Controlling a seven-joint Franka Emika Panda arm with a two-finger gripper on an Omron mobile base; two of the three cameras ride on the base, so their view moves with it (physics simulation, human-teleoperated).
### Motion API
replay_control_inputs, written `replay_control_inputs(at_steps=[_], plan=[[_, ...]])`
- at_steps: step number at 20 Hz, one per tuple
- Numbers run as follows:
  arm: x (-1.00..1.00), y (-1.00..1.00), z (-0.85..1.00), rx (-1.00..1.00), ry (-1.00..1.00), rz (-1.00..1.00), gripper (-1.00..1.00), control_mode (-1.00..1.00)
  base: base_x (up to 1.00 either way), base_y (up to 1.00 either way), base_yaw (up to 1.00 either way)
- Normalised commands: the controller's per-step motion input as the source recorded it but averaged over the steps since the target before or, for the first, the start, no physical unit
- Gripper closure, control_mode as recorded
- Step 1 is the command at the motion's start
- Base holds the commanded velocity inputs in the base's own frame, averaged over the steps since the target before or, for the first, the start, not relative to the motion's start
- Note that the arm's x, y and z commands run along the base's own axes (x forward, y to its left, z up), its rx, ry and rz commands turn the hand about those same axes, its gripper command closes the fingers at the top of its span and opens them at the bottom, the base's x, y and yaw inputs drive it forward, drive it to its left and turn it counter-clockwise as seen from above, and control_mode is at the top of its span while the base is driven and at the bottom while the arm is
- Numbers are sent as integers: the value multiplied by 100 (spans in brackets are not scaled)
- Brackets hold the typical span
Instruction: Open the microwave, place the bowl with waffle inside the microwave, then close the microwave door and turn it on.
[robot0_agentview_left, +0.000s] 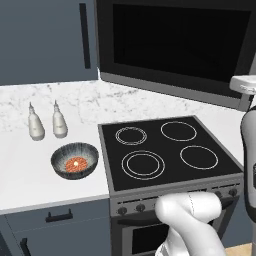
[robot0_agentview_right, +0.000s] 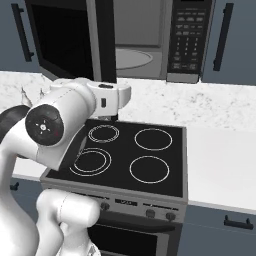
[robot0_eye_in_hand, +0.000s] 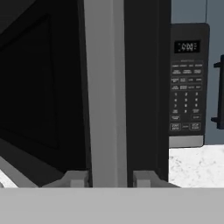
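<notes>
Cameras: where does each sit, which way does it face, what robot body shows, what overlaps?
Left base view: behind-left of the arm, looking down at stove, bowl, open microwave door; arm lower right.
Right base view: behind-right, facing microwave; arm lower left.
Hand view: on the hand, facing the door's edge; gripper at bottom.
Shared: stove in both base views, door in all.

White marble counter (robot0_agentview_left: 30, 185) – bowl (robot0_agentview_left: 75, 160) and two bottles (robot0_agentview_left: 47, 122) on it
</notes>
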Motion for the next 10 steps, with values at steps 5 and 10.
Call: replay_control_inputs(at_steps=[5, 10], plan=[[-5, 0, 0, 0, -1, 0, -100, -100, 0, 0, 0], [-92, -55, 0, 0, -9, 3, -100, -100, 0, 0, 0]])
